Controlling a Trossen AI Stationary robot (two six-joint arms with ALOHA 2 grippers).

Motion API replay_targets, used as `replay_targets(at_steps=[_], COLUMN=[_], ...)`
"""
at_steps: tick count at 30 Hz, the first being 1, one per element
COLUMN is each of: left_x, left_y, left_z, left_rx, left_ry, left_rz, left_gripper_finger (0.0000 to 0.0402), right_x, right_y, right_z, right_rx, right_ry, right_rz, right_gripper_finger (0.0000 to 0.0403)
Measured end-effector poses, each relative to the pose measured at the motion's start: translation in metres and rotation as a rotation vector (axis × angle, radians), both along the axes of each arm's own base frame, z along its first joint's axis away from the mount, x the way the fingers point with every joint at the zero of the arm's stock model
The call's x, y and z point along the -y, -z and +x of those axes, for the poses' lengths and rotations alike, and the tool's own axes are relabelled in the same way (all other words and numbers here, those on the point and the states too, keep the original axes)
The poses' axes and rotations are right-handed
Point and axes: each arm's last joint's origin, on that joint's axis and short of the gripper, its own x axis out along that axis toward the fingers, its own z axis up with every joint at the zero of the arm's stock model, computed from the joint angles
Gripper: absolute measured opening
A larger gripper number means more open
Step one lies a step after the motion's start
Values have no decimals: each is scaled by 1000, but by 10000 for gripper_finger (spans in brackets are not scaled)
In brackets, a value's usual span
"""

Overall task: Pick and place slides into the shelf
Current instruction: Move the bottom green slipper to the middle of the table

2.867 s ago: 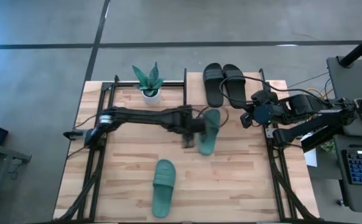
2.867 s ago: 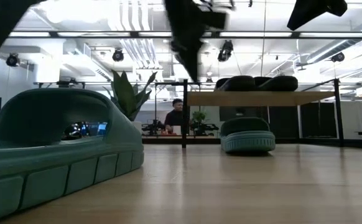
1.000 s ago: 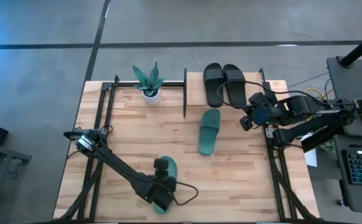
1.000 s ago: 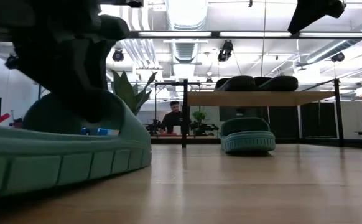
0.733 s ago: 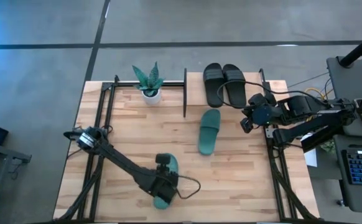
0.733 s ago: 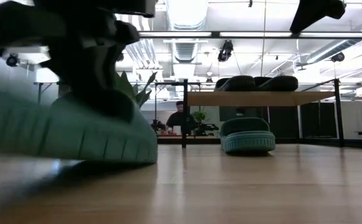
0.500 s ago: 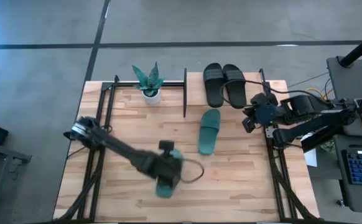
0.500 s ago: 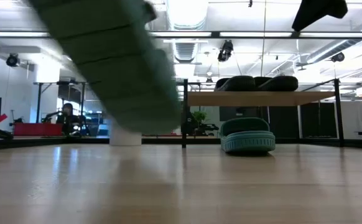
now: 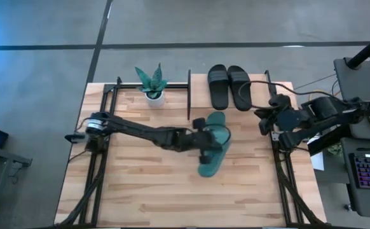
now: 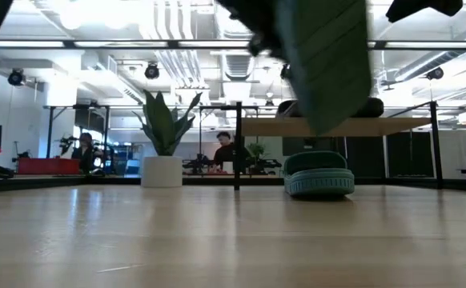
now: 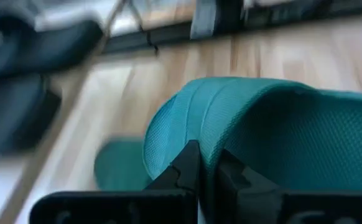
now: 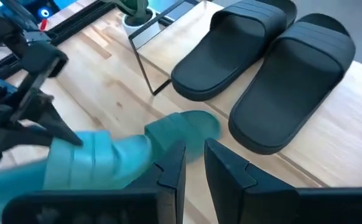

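Slides first, from the high view: the black pair sits on the shelf top, one teal slide lies on the desk just in front of the shelf, and the carried teal slide hangs in the left gripper, partly over the resting one. The right gripper waits at the desk's right edge.

Low view: the carried slide is in the air, well above the desk, with the resting one under the shelf board behind it.

Left wrist view: the left gripper is clamped on the strap of the carried slide.

Right wrist view: the right gripper is parted and empty, facing the black pair.

To do this step well, I judge the slide should come down beside its mate, not on it, level with the lower tier before release.
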Motion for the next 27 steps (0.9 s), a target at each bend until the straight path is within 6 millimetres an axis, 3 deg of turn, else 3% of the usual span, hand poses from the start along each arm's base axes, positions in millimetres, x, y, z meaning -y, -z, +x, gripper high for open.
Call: replay_targets(at_steps=[3,9,16,21,27], left_x=[2,5,5,0,-7], left_y=[1,23,43,51,62], left_z=[21,63,108,118,118], left_rx=[59,53,59,-21,-60], left_ry=[56,59,-47,-57,-50], left_rz=[-2,25,230,268,186], left_gripper_finger=[0,0,0,9,64], right_x=[1,2,3,4,3], right_y=[1,4,10,14,20], right_z=[-3,-7,-11,-12,-10], right_rx=[-14,-62,-100,-113,-133], right_ry=[2,17,48,70,71], right_rz=[-5,-9,2,16,14], right_gripper_finger=[52,52,52,52,52])
